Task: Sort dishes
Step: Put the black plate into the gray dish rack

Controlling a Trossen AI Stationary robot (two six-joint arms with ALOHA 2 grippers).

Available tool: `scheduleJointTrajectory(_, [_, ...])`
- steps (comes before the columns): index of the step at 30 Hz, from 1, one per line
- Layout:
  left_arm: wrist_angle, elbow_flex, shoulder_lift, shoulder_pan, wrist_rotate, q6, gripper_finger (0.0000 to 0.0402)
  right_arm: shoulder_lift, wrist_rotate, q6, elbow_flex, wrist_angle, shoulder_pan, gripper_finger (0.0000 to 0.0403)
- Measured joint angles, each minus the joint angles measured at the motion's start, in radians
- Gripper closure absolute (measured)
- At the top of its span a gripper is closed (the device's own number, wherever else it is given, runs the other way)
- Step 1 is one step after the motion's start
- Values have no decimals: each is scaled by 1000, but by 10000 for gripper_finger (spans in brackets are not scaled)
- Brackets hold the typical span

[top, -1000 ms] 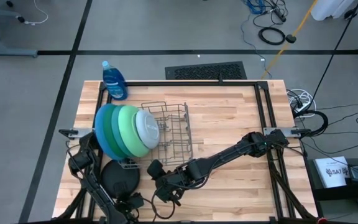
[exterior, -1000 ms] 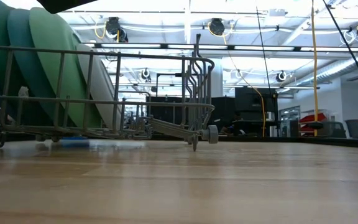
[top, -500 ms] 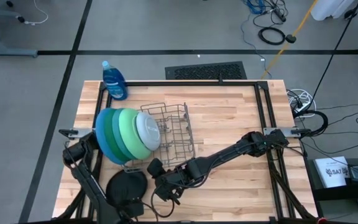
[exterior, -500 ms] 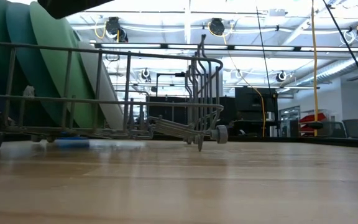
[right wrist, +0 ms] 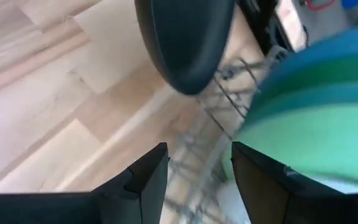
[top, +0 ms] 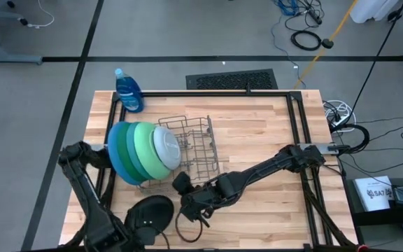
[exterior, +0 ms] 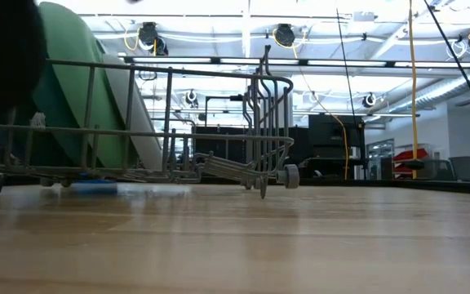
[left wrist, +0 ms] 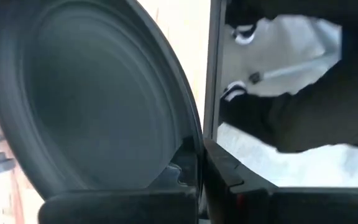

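Five dishes stand on edge in the grey wire rack: blue, dark green, teal, light green and pale blue-white. The smallest, black plate is off the table near the front edge, with my left gripper shut on it. It fills the left wrist view and shows as a dark shape in the low view. My right gripper hovers open just right of it, near the rack's front; its fingers hold nothing. My left gripper pinches the black plate's rim between its two fingers, one on the hollow face and one on the back. The fingers come steeply from above. The plate is lifted clear of the table and tilted up on its edge.
A blue soap bottle stands at the table's far left corner. Bare wood lies right of the rack and across the table's right half. A dark frame rail runs along the right side.
My left gripper has risen, shifting toward the near edge and tipping more steeply down. It has lifted the black plate off the table, from flat to tilted on edge. The rack with its plates has shifted slightly right. My right gripper has moved a little up.
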State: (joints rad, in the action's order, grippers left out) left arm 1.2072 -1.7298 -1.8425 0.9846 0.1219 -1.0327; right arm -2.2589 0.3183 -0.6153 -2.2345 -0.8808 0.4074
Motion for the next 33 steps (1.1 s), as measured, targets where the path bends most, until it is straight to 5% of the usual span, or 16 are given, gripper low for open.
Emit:
scheduleJointTrajectory(9, [-105,0,148,-10,287,144,401,236,72,92,0,-221,7,232])
scheduleJointTrajectory(15, [-129,0,198,-50,706,197,401,391,205,155,0,-342,-1,232])
scheduleJointTrajectory(21, [-102,27,199,-147,1068,-7,401,509,237,220,0,-400,-14,232])
scheduleJointTrajectory(27, [-160,178,196,-224,1209,-246,401,563,235,231,0,-434,-14,232])
scheduleJointTrajectory(33, [-326,319,195,-257,1247,-314,402,568,233,237,0,-468,-14,232])
